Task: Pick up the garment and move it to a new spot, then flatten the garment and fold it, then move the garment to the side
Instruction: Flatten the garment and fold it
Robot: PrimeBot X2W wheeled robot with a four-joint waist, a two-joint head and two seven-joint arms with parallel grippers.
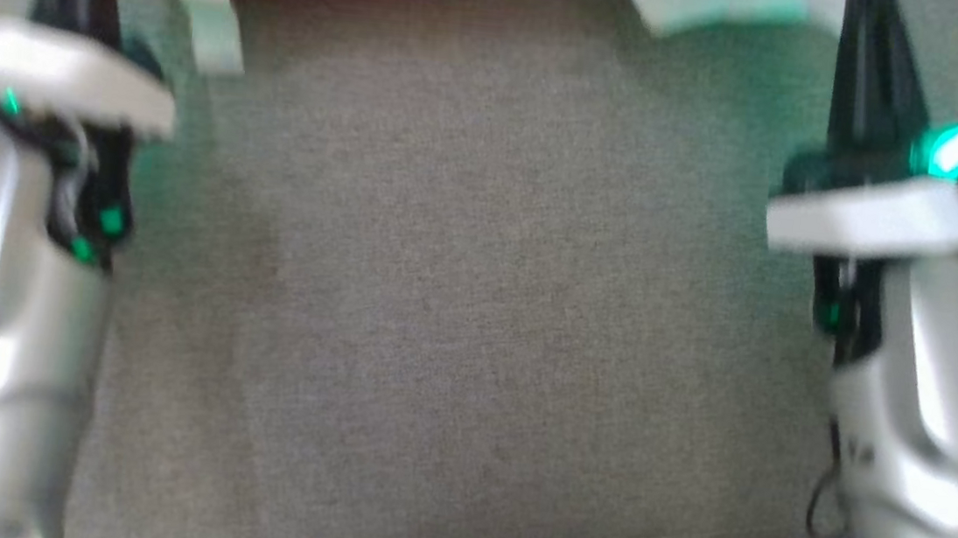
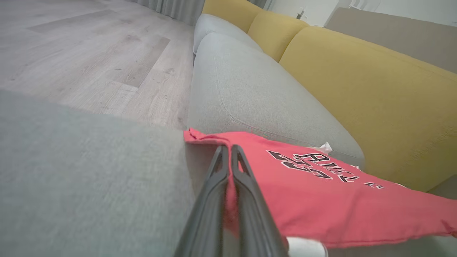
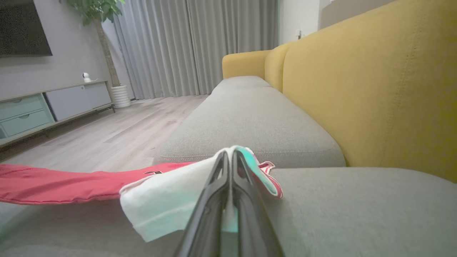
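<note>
Left wrist view: garment [image 2: 321, 200] in end effector [image 2: 229, 147]

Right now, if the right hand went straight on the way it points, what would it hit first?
Apart from the garment it already grips, the right hand would probably meet the grey seat cushion just ahead, though it might skim over its top; depth is unclear.

Garment [image 2: 321, 207]: you have one.
Grippers: you have two, left gripper [image 2: 229, 147] and right gripper [image 3: 229, 153].
Seat cushions [image 3: 250, 125]: you can count three, grey.
Back cushions [image 3: 375, 89]: two for certain, yellow.
Plant [image 3: 96, 7]: one.
TV [image 3: 21, 28]: one.
Cabinet [image 3: 71, 100]: one.
Drawers [image 3: 21, 114]: two.
</note>
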